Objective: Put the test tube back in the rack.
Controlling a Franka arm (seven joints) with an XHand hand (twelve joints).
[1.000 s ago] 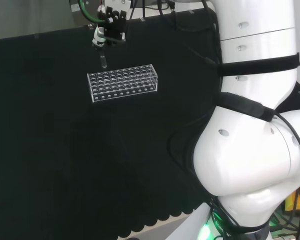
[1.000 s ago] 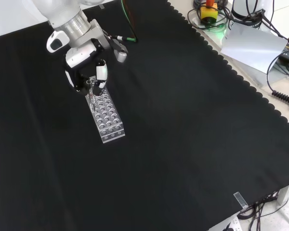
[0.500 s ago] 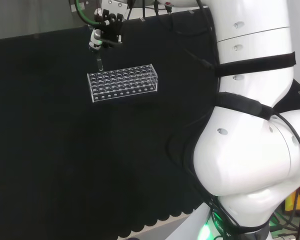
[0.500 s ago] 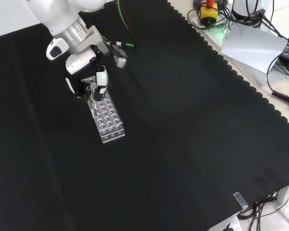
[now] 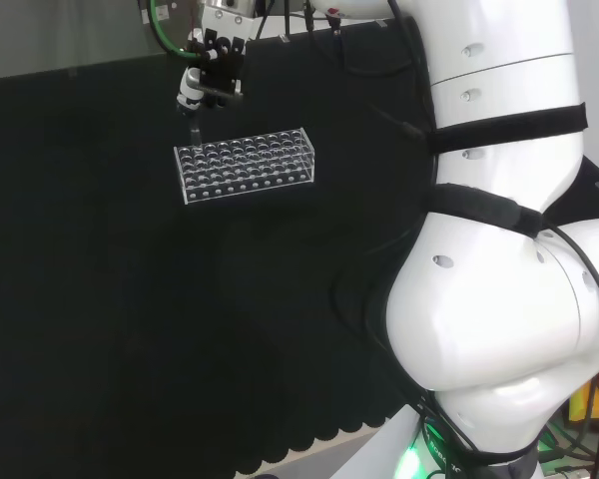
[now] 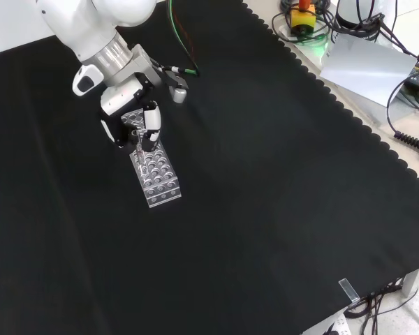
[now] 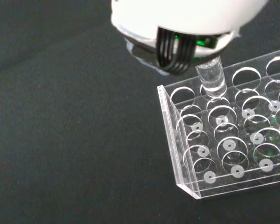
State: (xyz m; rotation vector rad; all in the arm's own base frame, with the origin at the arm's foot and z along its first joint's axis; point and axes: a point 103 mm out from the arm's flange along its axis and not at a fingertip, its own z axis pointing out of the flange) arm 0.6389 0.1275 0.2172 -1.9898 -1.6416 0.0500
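Covering the bench: black cloth (image 6: 279,181). White arm (image 5: 509,249), large at the head view's right. Clear rack (image 6: 152,171) (many round holes) on the cloth. Hand (image 6: 129,122), fingers pinching a test tube (image 7: 211,79), upright, its lower end at a hole near the rack's end.

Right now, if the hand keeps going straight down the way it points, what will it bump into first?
Probably the clear test tube rack. The hand holds the test tube pointing down over a hole near the rack's end, so the tube's tip would likely enter it first, though depth is hard to judge.
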